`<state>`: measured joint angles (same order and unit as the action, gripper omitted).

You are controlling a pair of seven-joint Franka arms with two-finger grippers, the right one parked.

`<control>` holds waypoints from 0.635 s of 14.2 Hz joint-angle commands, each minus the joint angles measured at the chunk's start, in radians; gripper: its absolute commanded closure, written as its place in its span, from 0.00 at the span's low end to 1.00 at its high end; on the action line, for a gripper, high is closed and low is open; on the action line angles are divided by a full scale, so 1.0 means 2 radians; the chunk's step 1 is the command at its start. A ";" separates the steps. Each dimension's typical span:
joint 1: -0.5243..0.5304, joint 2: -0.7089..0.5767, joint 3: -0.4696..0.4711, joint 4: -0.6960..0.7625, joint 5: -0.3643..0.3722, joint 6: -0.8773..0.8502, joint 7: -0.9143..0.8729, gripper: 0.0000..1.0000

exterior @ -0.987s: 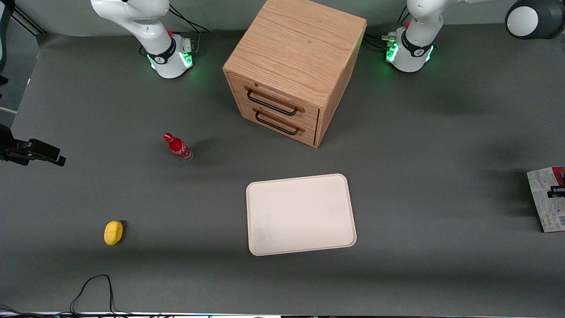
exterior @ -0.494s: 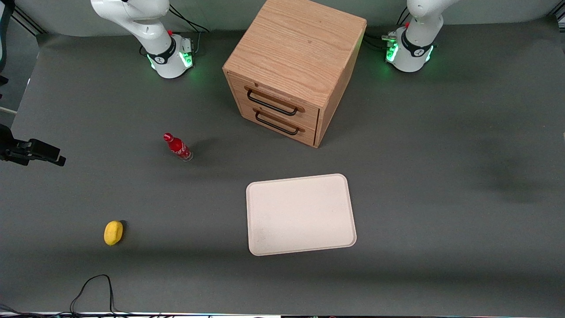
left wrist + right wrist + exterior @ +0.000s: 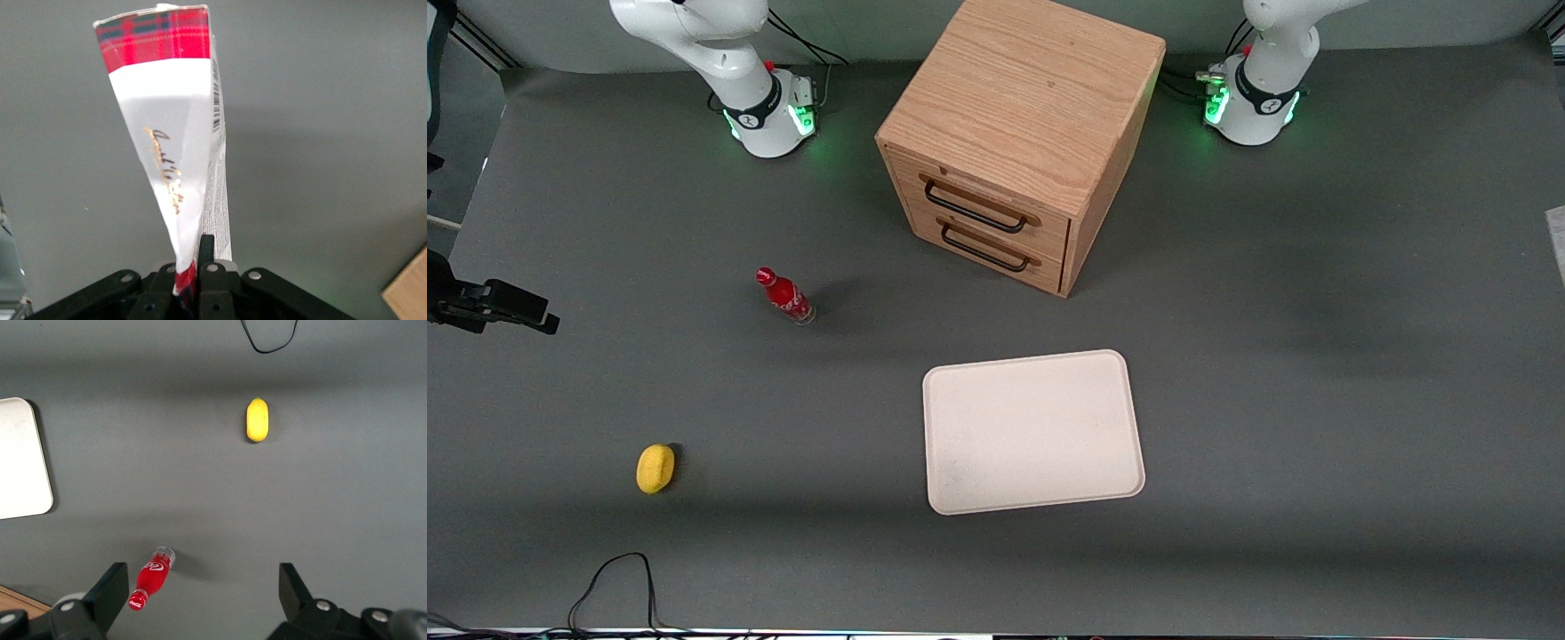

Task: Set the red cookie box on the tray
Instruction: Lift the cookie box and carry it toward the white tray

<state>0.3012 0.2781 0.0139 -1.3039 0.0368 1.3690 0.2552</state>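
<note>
Left wrist view: gripper (image 3: 192,270) is pinching the red cookie box (image 3: 175,127) above grey table (image 3: 333,133), well away from the tray (image 3: 1032,431).

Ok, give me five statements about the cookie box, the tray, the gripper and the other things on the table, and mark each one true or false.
1. The gripper is shut on the red cookie box, held above the bare table. True.
2. The red cookie box already lies on the tray. False: nothing lies on the tray, and the box is in the gripper.
3. Both drawers of the wooden cabinet are closed. True.
4. The red soda bottle lies on its side on the tray. False: it stands on the table, toward the parked arm's end.
5. The yellow lemon is nearer the front camera than the bottle. True.
</note>
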 commanded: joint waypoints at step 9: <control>-0.246 0.097 -0.088 0.035 -0.019 0.089 -0.410 1.00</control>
<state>-0.1291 0.3620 -0.1584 -1.3279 0.0057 1.5108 -0.4623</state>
